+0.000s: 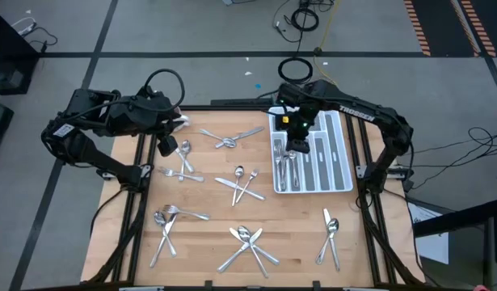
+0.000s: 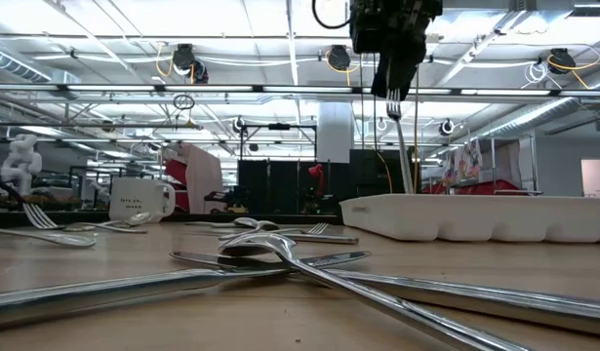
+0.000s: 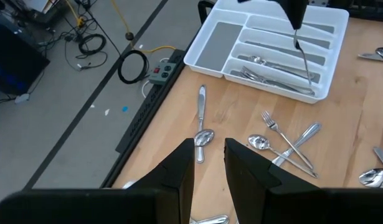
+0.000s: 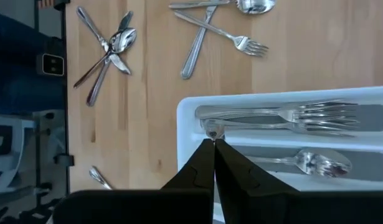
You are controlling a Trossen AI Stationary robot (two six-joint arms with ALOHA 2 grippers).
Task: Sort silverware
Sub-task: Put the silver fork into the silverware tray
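1. I am seeing the right gripper (image 1: 297,146) hanging over the far-left part of the white tray (image 1: 343,183), at the right side of the table (image 1: 208,230). Its fingers (image 4: 203,163) are pressed together, pinching the tined end of a fork (image 2: 401,136).
2. In the low view that fork is hanging upright from the gripper, tines up near the fingers, its lower end dipping behind the tray's wall.
3. The left gripper (image 1: 166,145) is waiting over the far-left corner of the table. Its fingers (image 3: 179,171) are spread a little, with nothing between them.
4. Inside the tray, I am counting forks (image 4: 316,115) lying side by side in one long compartment and a spoon (image 4: 316,163) lying in the one next to it.
5. The rest of the silverware (image 1: 246,241) is lying loose on the wood in small crossed heaps: one near the middle front, one at the near left, one at the near right, one at the centre, one far centre, and some pieces just beside the left gripper.
6. Every piece is looking slim, shiny and silver-coloured.
7. A white mug (image 2: 141,200) is standing at the far left of the table in the low view.
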